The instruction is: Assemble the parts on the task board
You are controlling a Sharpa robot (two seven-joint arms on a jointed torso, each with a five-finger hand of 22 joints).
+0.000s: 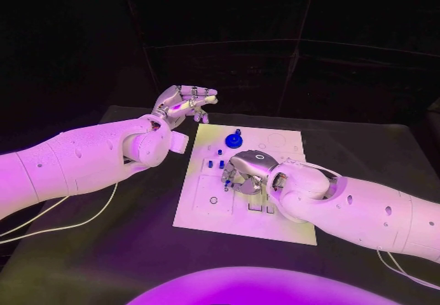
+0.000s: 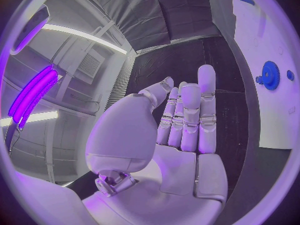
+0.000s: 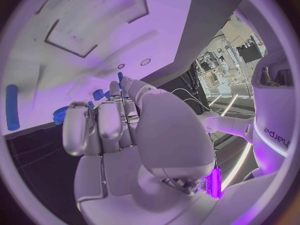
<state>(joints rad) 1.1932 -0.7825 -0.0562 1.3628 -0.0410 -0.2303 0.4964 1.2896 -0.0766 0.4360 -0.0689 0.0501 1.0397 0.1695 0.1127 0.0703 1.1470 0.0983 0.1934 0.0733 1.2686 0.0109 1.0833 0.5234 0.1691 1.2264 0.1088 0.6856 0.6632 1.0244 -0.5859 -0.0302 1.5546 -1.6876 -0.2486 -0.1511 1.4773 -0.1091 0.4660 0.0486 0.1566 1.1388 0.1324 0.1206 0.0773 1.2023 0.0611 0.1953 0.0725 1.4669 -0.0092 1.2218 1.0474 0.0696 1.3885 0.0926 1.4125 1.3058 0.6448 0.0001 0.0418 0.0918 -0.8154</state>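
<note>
The white task board lies in the middle of the table. A blue gear stands near its far edge, and small blue pegs stand closer in. My right hand hangs over the board's middle with its fingers pointing down at it. A small blue part shows right at those fingertips, and I cannot tell whether it is pinched. In the right wrist view a blue tip pokes out past the fingertips, and a blue peg lies on the board. My left hand is raised past the board's far left corner, holding nothing.
The black table runs wide on both sides of the board. The left wrist view shows the blue gear on the board off to the side of my empty left hand. Cables trail under the left arm.
</note>
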